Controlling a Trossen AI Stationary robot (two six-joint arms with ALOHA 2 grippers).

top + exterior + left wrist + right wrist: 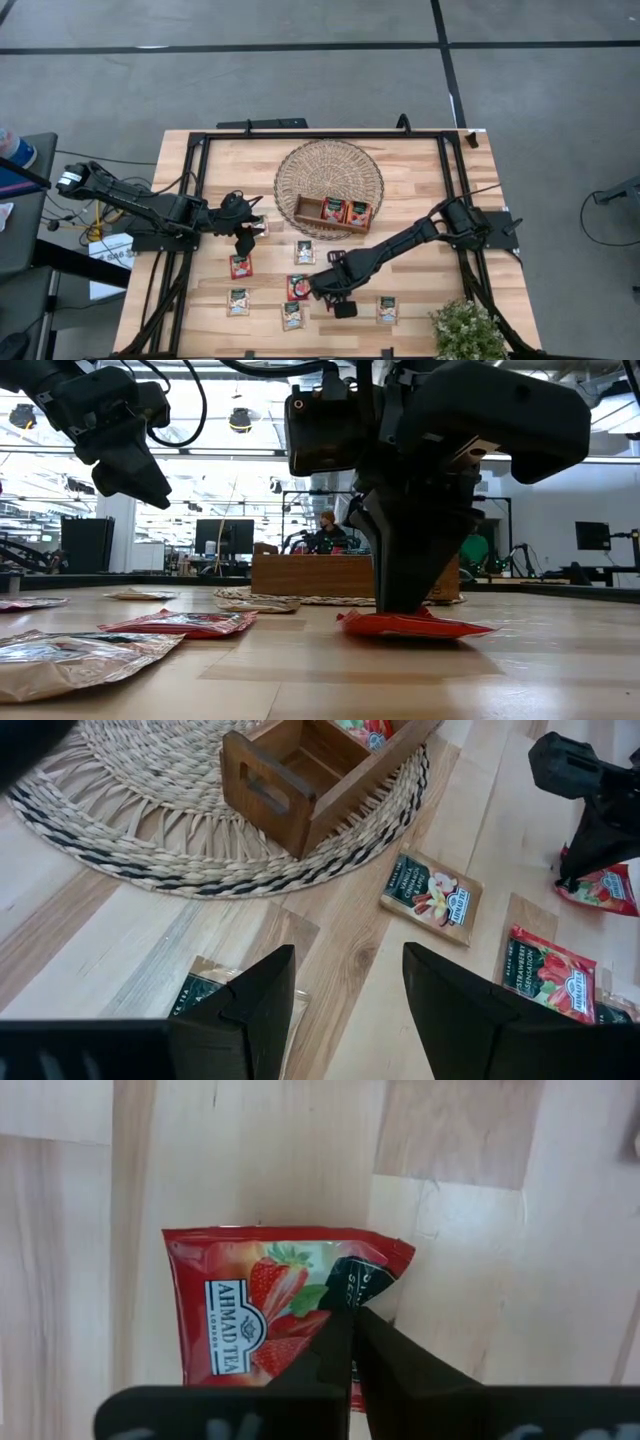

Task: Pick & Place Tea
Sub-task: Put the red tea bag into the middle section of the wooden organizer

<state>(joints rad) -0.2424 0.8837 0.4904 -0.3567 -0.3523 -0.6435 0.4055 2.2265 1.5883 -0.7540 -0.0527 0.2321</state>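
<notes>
Looking down on the table point(420, 260), you saw a round woven mat point(329, 180) at its far middle with a brown wooden tray point(333, 214) resting on the mat's near edge. Two of the tray's compartments each held a red tea sachet point(358, 212); the compartment at the left arm's end showed bare wood in the left wrist view.

You had the right gripper point(350, 1342) lowered onto a red strawberry sachet point(262, 1312) lying flat on the table well in front of the tray. Its fingers were pressed together, pinching one edge of that sachet, which was still touching the wood in the low view.

You had the left gripper point(345, 995) hovering above the table near the mat's left side, fingers apart and holding nothing. A cream and green sachet point(432, 896) lay beyond it, just off the mat.

You also had further loose sachets point(240, 266) spread across the near half of the table, some red, some cream. A potted plant point(465, 330) stood at the near right corner.
</notes>
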